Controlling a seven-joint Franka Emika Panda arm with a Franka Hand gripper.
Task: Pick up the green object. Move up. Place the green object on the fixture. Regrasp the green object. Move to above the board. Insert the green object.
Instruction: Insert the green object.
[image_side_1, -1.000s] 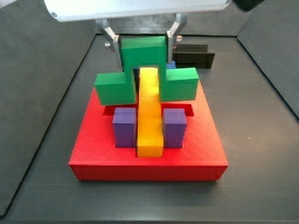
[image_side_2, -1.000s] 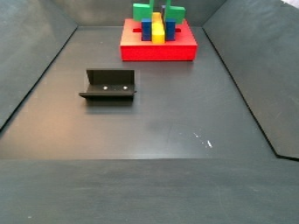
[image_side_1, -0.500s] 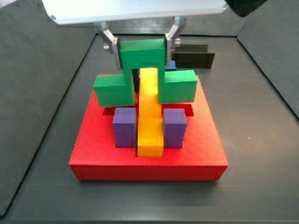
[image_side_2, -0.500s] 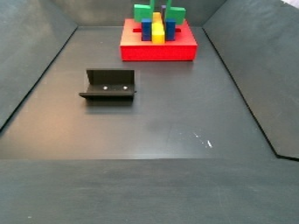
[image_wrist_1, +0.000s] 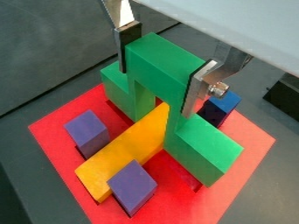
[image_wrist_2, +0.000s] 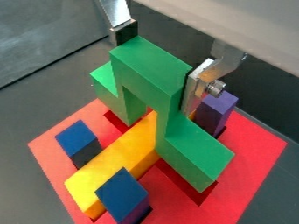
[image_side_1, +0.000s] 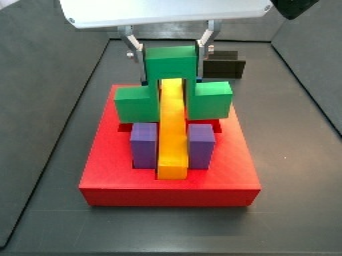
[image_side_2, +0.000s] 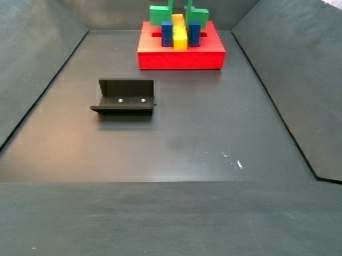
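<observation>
Two silver fingers (image_wrist_1: 122, 22) of my pincer (image_wrist_1: 167, 54) clamp the tall middle part of the green object (image_wrist_1: 163, 74), which hangs over the board (image_side_1: 168, 180), its arms straddling the yellow bar (image_side_1: 171, 130) behind the purple blocks (image_side_1: 143, 142). I judge this the last step, the insertion: next I should lower straight down, keeping the arms square to the crosswise recess, and let go only once it is seated. Around the board lies a dark, bare floor (image_side_2: 201, 190) with sloping dark walls; the fixture (image_side_2: 124, 99) stands empty, well apart from the board.
</observation>
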